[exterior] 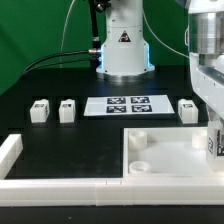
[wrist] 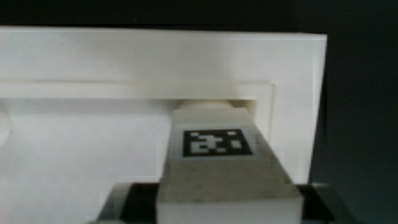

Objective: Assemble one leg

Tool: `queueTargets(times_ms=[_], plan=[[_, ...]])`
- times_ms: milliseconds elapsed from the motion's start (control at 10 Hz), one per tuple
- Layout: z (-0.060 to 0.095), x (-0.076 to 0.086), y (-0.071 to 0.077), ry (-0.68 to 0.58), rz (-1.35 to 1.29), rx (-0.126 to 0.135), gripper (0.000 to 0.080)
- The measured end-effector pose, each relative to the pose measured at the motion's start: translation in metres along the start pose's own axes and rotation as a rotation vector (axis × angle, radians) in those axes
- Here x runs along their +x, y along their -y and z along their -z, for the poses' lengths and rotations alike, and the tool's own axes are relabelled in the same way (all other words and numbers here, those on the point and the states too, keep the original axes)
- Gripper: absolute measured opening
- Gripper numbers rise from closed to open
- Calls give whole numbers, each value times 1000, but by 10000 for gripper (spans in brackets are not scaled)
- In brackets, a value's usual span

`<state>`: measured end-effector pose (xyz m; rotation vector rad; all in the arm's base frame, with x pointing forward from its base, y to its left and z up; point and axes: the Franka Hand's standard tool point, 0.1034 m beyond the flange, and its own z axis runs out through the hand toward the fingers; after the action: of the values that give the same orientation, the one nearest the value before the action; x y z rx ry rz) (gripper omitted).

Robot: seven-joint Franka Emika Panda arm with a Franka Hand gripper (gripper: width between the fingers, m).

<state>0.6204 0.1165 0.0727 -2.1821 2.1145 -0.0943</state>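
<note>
My gripper (exterior: 212, 126) is shut on a leg (exterior: 214, 145), a small white post with a black-and-white tag, and holds it upright over the near right corner of the large white panel (exterior: 165, 160). In the wrist view the leg (wrist: 215, 150) sits between the dark fingers (wrist: 135, 200) of the gripper (wrist: 222, 208). Its end points at a round screw boss (wrist: 214, 103) in the panel's corner (wrist: 107, 120). I cannot tell whether they touch. Three more legs stand on the table: two at the exterior view's left (exterior: 39, 110) (exterior: 67, 109) and one at the right (exterior: 187, 109).
The marker board (exterior: 128, 105) lies in front of the robot base (exterior: 124, 45). A low white L-shaped fence (exterior: 40, 183) runs along the exterior view's left and near edge. Another boss (exterior: 139, 138) shows in the panel's far left corner.
</note>
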Motion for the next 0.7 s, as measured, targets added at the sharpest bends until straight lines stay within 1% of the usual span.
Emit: queueTargets(times_ms=[100, 200, 300, 400, 500, 600, 700], plan=[[0, 0, 0, 0, 33, 0, 291], [0, 0, 0, 0, 61, 0, 384], [0, -1, 0, 1, 62, 0, 520], [0, -1, 0, 1, 69, 0, 520], [0, 0, 0, -1, 185, 0, 626], [0, -1, 0, -2, 325, 0, 642], [0, -1, 0, -3, 460, -1, 642]])
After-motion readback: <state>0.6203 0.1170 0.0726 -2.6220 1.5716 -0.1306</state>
